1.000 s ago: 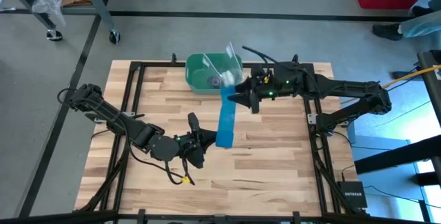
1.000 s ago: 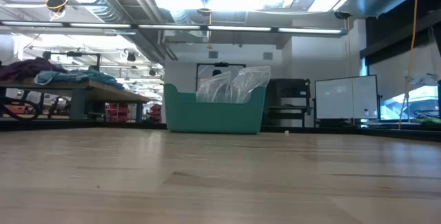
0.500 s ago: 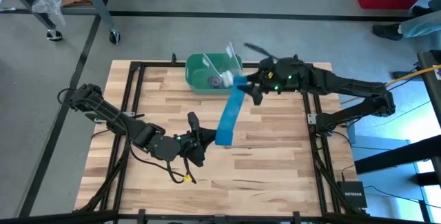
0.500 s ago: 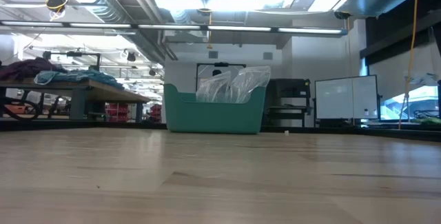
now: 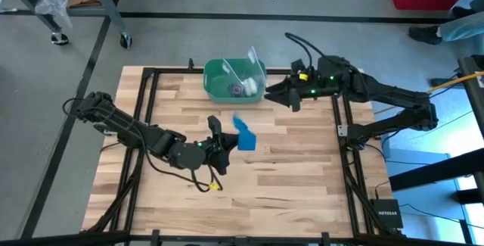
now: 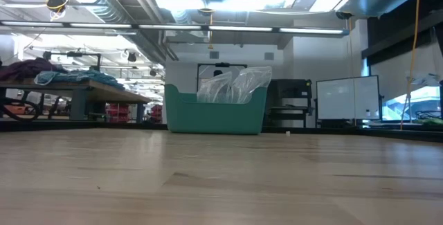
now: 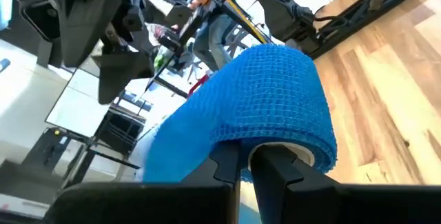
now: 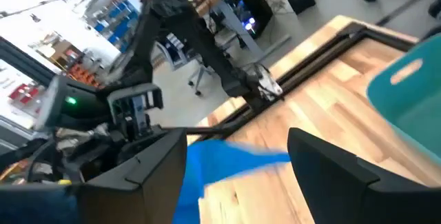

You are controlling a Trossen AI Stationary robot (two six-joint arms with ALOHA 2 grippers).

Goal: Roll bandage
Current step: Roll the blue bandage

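Observation:
The bandage (image 5: 243, 135) is a bright blue fabric strip, bunched into a loose roll at the tips of my left gripper (image 5: 229, 143), which is shut on it above the table's middle. In the left wrist view the blue roll (image 7: 269, 93) arches over the two shut fingers of my left gripper (image 7: 244, 156). My right gripper (image 5: 278, 96) hovers open near the far right, beside the green bin. Nothing is between its fingers (image 8: 238, 156); the blue strip (image 8: 227, 163) shows blurred beyond them. My left gripper has the bandage wound over its shut fingertips, with a pale inner layer (image 7: 293, 156) beside one finger. The fingers point nearly level toward the table's right side. The roll itself hides where they pinch it. The bandage is lifted clear of the table.
A green bin (image 5: 227, 79) stands at the far edge with clear plastic (image 5: 253, 63) sticking up out of it; the low view shows the bin (image 6: 214, 111) too. Black frame rails (image 5: 144, 125) border the wooden top. Bare wood lies near the front edge.
The strip was stretched between my two grippers. Its far end has come away from my right gripper, and the strip has dropped back into a bunch at my left gripper. My right gripper has moved toward the table's right edge and slightly up.

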